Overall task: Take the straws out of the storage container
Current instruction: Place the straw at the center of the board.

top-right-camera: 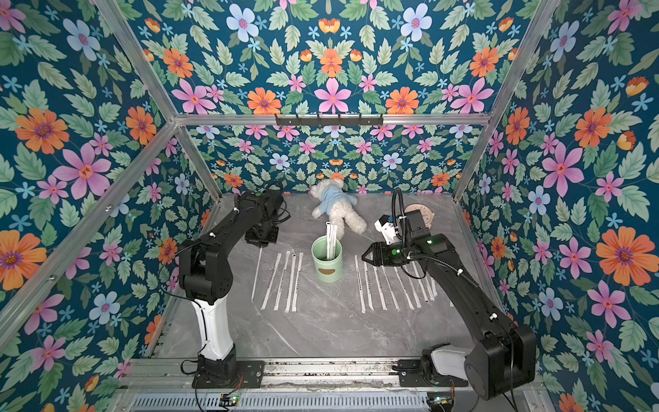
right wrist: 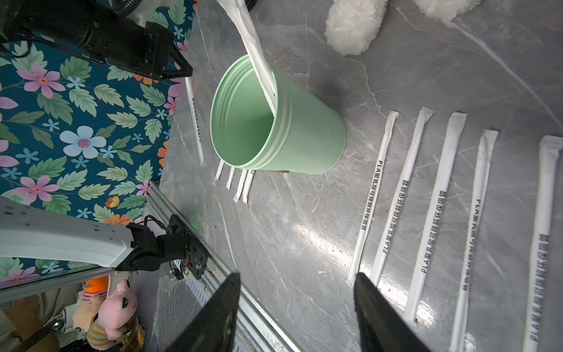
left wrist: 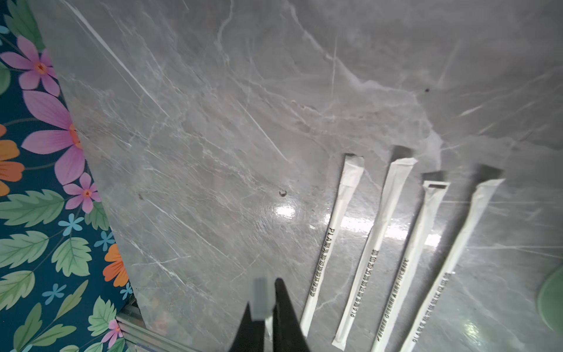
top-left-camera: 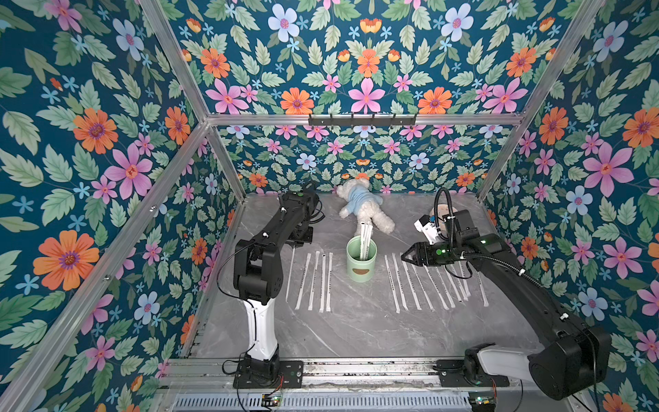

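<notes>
Left tool [left wrist: 263,294] on front-to-back straw [left wrist: 261,288]

A white plush bear [top-left-camera: 358,208] in a light-blue shirt lies flat near the middle of the far edge of the grey marble-pattern bench [top-left-camera: 356,331]. A round pinkish clock [top-right-camera: 423,214], partly hidden, sits near the far right corner. A black hook rail [top-left-camera: 362,120] spans the floral-papered rear wall [top-left-camera: 367,71].

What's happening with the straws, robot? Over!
Left jaws shut on one white paper-wrapped straw. Right jaws open, empty. Mint-green cylindrical cup upright, few straws inside. White plush bear behind cup.
</notes>
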`<action>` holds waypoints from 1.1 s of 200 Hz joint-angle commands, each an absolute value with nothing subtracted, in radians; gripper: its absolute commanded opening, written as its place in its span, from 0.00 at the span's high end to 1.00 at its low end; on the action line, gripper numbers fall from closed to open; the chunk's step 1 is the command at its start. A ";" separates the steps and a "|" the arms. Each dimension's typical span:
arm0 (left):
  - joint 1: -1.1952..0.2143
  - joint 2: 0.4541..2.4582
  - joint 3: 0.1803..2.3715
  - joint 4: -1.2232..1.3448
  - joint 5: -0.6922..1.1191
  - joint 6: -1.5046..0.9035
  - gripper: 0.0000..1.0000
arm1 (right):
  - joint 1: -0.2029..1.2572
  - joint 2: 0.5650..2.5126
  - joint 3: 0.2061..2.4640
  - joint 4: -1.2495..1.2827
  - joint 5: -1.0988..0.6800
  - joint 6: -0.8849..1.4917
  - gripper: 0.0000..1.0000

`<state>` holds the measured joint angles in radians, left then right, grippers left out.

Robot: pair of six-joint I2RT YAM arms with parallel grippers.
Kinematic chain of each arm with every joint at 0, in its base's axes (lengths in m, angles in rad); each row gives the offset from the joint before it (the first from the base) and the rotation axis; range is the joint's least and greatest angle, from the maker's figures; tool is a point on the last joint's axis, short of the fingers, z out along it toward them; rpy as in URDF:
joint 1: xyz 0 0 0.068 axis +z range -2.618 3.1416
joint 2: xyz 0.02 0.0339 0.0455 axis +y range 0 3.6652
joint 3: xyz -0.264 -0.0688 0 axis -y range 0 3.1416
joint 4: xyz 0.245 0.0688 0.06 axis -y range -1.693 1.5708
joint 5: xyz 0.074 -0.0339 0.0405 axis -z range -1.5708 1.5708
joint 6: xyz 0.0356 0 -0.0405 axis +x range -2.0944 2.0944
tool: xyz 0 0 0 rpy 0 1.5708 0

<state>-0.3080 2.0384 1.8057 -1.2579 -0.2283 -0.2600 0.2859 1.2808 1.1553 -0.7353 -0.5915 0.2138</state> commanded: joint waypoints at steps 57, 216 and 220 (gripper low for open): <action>-0.304 2.096 1.743 -1.210 -0.191 -0.252 0.89 | 0.286 1.283 1.143 -0.709 -0.598 0.210 0.40; -0.304 2.050 1.729 -1.159 -0.216 -0.278 0.79 | 0.287 1.292 1.153 -0.712 -0.600 0.215 0.39; -0.304 2.036 1.734 -1.154 -0.218 -0.279 0.79 | 0.287 1.292 1.153 -0.712 -0.600 0.215 0.39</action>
<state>-0.3058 2.0884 1.7103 -1.1526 -0.1864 -0.2581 0.2859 1.2930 1.1450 -0.7136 -0.5926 0.2146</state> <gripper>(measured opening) 0.197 0.610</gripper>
